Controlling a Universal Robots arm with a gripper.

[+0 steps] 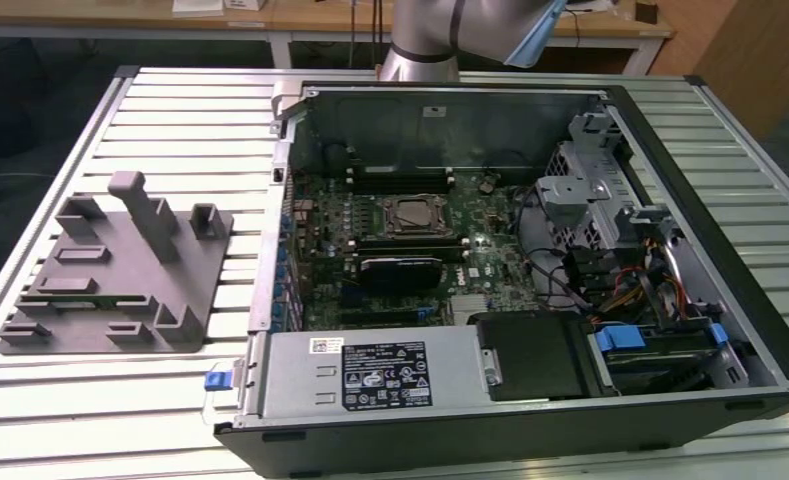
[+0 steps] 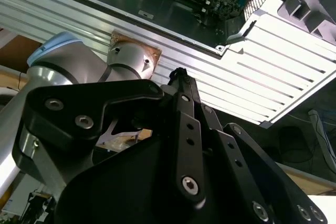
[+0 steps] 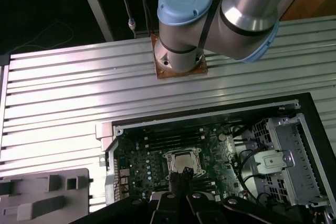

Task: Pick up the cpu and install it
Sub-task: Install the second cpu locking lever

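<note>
The cpu [image 1: 409, 214] sits in its socket (labels unreadable); the gripper [image 3: 180, 178] above looks pinched together, empty.

Open computer case [image 1: 754, 330] lies on slatted metal table [image 1: 181, 110]. Inside it: motherboard [image 1: 494, 225], with cpu [image 1: 410, 214] seated in the socket [image 1: 378, 222], black heatsink block [image 1: 397, 273] just below. Power supply [image 1: 367, 375] at near edge. Grey fixture [image 1: 107, 275] on the exterior view's left. Arm base [image 1: 428, 45] behind case.

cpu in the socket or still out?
In. The cpu lies flat inside the socket frame on the motherboard; the first wrist view shows its pale top there too. Latch state: cannot tell.
</note>
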